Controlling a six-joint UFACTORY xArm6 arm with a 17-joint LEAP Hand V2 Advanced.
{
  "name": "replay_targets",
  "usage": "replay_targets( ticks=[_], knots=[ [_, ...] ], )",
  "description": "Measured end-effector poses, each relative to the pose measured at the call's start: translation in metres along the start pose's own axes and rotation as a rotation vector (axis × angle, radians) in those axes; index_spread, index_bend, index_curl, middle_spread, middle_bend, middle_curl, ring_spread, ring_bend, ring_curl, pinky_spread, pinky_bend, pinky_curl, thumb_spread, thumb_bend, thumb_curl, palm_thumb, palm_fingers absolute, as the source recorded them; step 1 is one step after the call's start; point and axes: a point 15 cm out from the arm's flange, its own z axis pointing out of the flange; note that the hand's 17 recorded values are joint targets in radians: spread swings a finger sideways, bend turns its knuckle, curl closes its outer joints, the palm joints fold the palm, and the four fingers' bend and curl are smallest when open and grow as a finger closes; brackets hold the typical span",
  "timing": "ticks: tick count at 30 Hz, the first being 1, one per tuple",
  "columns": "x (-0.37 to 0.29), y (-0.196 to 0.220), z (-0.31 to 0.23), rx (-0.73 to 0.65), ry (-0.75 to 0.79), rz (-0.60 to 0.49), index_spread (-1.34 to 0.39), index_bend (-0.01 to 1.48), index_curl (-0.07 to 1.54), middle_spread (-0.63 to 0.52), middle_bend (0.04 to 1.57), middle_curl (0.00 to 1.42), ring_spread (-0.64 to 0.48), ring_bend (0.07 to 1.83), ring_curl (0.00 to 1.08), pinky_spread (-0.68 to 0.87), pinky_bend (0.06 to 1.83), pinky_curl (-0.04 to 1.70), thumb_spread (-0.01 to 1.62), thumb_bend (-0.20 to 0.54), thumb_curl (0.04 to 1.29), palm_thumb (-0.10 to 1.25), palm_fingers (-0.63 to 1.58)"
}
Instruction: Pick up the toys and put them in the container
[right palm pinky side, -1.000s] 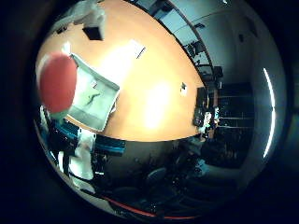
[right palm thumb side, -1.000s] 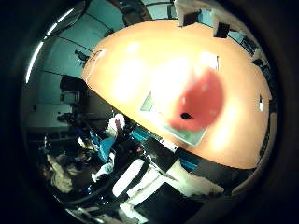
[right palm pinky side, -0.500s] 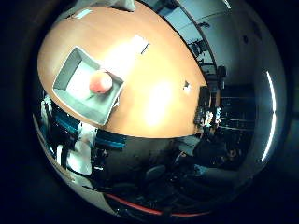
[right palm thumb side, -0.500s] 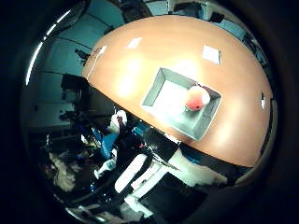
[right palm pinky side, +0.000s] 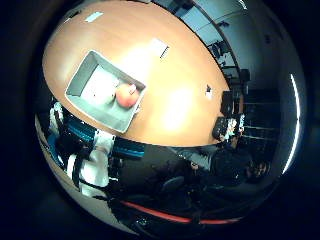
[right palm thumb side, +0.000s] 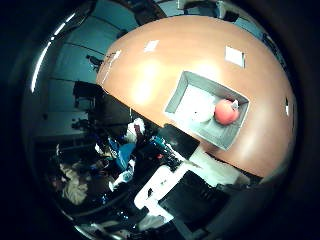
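**Red toy in the container, palm well clear above it**

A second ago the red toy filled much of both palm views, blurred and close to the palm; half a second ago it already lay in the container; now it sits there at about the same size, and the table takes up about as much of each view — so the palm has held roughly still since then. No part of the hand shows in either view, so whether its fingers are spread or curled cannot be told.

Straight out from the palm lies the grey container (right palm thumb side: 186, 81), a shallow rectangular tray on the orange table (right palm pinky side: 180, 85), near the table's edge. The red toy (right palm thumb side: 226, 112) rests on the tray floor at one end, against or just beside the end wall — where it would settle after being let go from above. Beside it on the tray floor is a pale patch; whether that is a second toy or only glare I cannot tell.

Farther out, a few white cards (right palm pinky side: 159, 48) lie flat on the table, well apart from the tray. No other toy shows on the bare tabletop in these views, so this toy looks delivered; any remaining toys must lie out of sight.
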Motion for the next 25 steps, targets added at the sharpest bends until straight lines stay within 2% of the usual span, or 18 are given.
replay_targets(
  ticks=[10, 18, 25],
  knots=[
    [-0.041, 0.016, -0.022, 0.081, -0.071, 0.007, -0.46, 0.18, 0.35, -0.16, 0.33, 0.35, -0.03, 0.61, 0.18, 0.4, 0.5, 0.3, 1.07, -0.021, 0.28, 0.58, 0.45],
    [-0.04, 0.03, 0.011, -0.003, -0.092, 0.032, -0.45, 0.19, 0.35, -0.16, 0.32, 0.35, -0.03, 0.59, 0.16, 0.38, 0.5, 0.26, 1.08, -0.022, 0.28, 0.58, 0.47],
    [-0.04, 0.032, 0.012, -0.005, -0.094, 0.033, -0.46, 0.18, 0.35, -0.16, 0.32, 0.35, -0.04, 0.59, 0.15, 0.38, 0.51, 0.22, 1.08, -0.022, 0.27, 0.59, 0.49]
  ],
)
